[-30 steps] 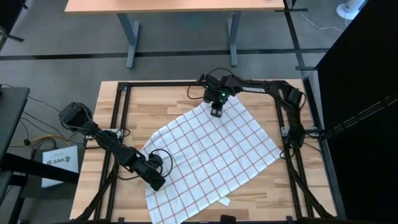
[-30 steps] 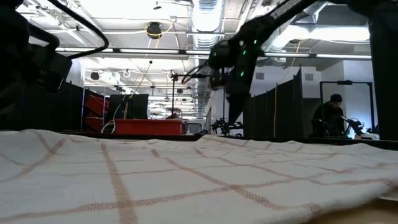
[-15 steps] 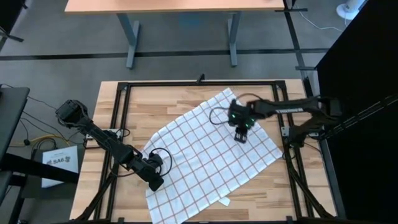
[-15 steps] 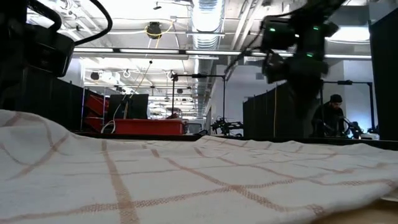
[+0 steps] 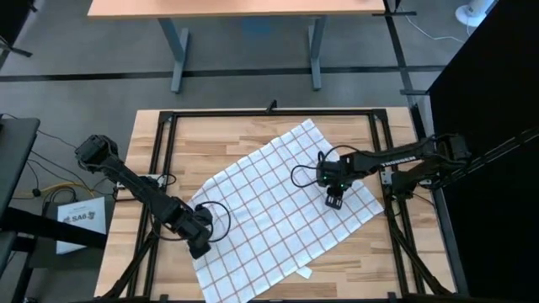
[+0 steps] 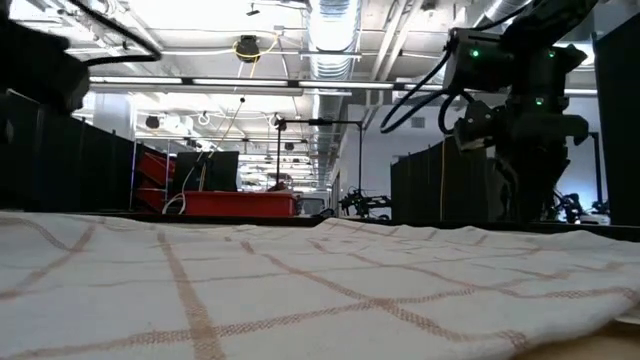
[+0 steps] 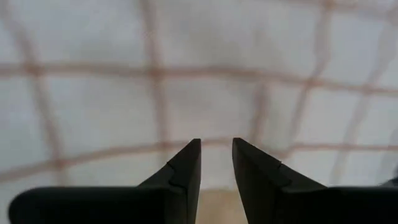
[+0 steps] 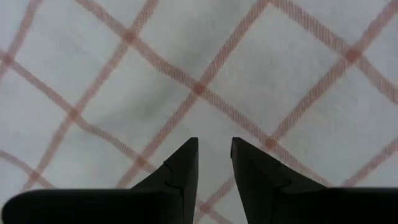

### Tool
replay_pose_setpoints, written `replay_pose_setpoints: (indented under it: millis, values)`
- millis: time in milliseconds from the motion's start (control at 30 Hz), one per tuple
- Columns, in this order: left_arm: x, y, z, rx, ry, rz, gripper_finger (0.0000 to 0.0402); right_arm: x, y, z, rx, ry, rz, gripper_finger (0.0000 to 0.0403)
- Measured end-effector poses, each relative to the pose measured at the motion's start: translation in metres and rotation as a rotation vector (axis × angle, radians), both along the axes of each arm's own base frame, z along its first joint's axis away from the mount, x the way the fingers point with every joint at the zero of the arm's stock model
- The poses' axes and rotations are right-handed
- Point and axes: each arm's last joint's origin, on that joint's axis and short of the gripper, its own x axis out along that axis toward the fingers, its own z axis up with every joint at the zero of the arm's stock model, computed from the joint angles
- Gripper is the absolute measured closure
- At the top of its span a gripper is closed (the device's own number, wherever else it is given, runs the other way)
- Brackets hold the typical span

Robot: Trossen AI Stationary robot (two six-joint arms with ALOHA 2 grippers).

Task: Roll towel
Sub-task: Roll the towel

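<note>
The white towel point(image 5: 278, 210) with its reddish-brown grid lies spread flat and slantwise on the wooden table, and it fills the foreground of the low view point(image 6: 300, 290). Its small white tag point(image 5: 305, 272) sticks out at the near edge. My left gripper point(image 5: 200, 247) is part open and stands low at the towel's left edge point(image 7: 216, 149), with bare wood under its tips. My right gripper point(image 5: 333, 202) is part open and points down over the towel's right part point(image 8: 214, 146). My left gripper stands at the towel's left edge point(image 7: 205, 186), pointing down; I cannot tell whether its tips touch the cloth. My right gripper points down at the flat cloth near the right corner point(image 8: 205, 112); I cannot tell whether its tips touch it.
A black metal frame point(image 5: 269, 114) runs around the table top. Bare wood shows at the far left point(image 5: 194, 143) and near right point(image 5: 362, 261). Cables loop beside each gripper point(image 5: 305, 172). A second table point(image 5: 244, 8) stands beyond.
My right gripper has gone from the towel's far corner toward the table's right and near edges, across the cloth, leaving that corner uncovered and flat. My left gripper has shifted a little toward the table's left edge. The towel's left part, raised before, now lies flat.
</note>
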Motion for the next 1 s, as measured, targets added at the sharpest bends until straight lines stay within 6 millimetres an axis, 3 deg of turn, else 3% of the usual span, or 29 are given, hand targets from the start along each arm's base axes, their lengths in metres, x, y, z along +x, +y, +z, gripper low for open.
replay_pose_setpoints:
  millis: [100,167,333,600,767,867,1000]
  values:
    - [-0.003,0.002,-0.001,0.028,0.03,-0.037,0.0325,0.002,-0.002,0.0,-0.003,-0.022,-0.002,0.0317]
    - [0.003,-0.001,0.002,-0.044,0.001,-0.034,0.0325,0.001,-0.004,0.0,-0.003,-0.015,-0.006,0.0317]
    - [0.02,-0.023,0.033,-0.154,-0.13,-0.053,0.0325,-0.011,0.001,-0.001,0.005,0.103,0.01,0.0317]
    - [0.032,-0.046,-0.006,-0.121,-0.046,-0.105,0.0325,-0.017,0.019,-0.011,0.03,0.124,-0.01,0.0317]
    - [0.045,-0.042,-0.033,-0.058,0.008,-0.123,0.0325,-0.011,0.034,-0.01,0.057,0.058,-0.074,0.0317]
    - [0.051,-0.04,-0.039,-0.042,-0.005,-0.144,0.0325,-0.006,0.028,-0.014,0.043,0.051,-0.128,0.0319]
    - [0.057,-0.04,-0.041,-0.05,-0.043,-0.149,0.0325,0.0,0.005,-0.026,0.046,0.089,-0.214,0.033]
